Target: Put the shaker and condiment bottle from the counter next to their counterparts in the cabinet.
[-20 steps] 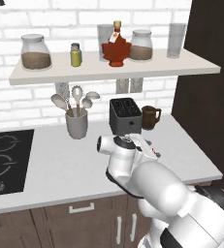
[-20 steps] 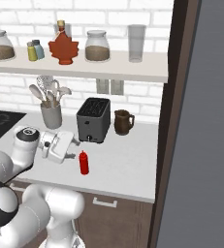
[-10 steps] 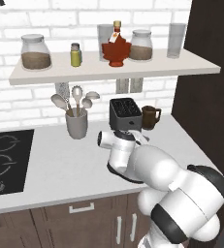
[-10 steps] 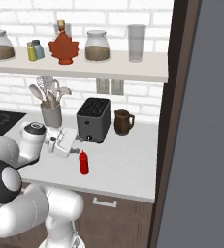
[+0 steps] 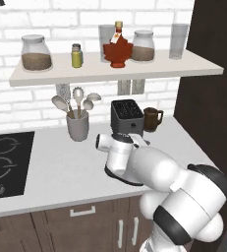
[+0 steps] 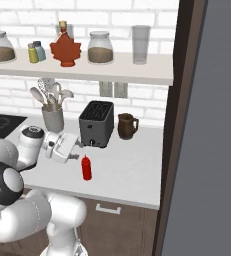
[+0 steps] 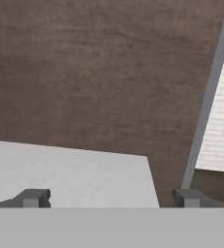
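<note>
The red squeeze bottle (image 6: 86, 167) stands upright on the grey counter (image 6: 129, 172), in front of the toaster. My gripper (image 6: 78, 149) hangs just above and to the left of the bottle's nozzle, apart from it. In the hand view the gripper (image 7: 111, 198) is open, its fingertips (image 7: 33, 197) wide apart with nothing between them. The yellow-olive shaker (image 5: 76, 55) (image 6: 33, 52) stands on the shelf (image 5: 134, 71) beside the pale blue shaker (image 6: 40, 50). The maple-leaf bottle (image 5: 118, 49) (image 6: 65, 48) stands to their right. In the left base view my arm hides the red bottle.
A dark toaster (image 6: 96, 123), a brown mug (image 6: 127, 126) and a utensil holder (image 6: 52, 117) line the back of the counter. The stove (image 5: 7, 162) lies at the left. Jars (image 5: 35, 52) and a glass (image 6: 140, 44) share the shelf. A tall dark cabinet (image 6: 207, 125) closes the right side.
My arm's links have swung round and the hand has edged slightly right, toward the red bottle. The bottle and the shelf items have not moved.
</note>
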### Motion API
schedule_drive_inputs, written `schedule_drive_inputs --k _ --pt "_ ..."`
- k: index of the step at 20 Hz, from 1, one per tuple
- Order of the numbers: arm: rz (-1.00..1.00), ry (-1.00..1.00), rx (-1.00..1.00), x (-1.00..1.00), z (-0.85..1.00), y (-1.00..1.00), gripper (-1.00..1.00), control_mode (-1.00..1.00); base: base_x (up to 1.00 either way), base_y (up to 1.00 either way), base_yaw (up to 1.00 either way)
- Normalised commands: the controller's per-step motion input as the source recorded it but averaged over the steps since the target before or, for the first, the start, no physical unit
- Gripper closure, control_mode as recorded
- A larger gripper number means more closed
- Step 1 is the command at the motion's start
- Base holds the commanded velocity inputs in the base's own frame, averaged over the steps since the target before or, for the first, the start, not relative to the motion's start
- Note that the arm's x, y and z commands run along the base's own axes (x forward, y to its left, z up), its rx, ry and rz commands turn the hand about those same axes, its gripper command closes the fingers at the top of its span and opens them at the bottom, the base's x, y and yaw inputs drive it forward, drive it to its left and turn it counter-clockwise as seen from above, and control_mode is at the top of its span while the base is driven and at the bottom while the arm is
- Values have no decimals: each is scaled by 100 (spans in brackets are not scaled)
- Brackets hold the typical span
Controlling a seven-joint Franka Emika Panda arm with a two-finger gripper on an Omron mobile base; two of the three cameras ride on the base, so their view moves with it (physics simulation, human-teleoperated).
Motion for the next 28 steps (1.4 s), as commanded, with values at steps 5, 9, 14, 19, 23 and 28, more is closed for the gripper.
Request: schedule_drive_inputs --k 5,9,14,19,23,28 --pt "0 3 0 -16 -45 -6 -100 -100 0 0 0" --pt "0 2 0 2 -22 -5 -100 -100 0 0 0" --pt "0 3 0 18 -12 0 -100 -100 0 0 0" --pt "0 2 0 21 -15 0 -100 -100 0 0 0" --pt "0 1 0 8 -18 0 -100 -100 0 0 0" --pt "0 0 0 0 -19 -3 -100 -100 0 0 0"
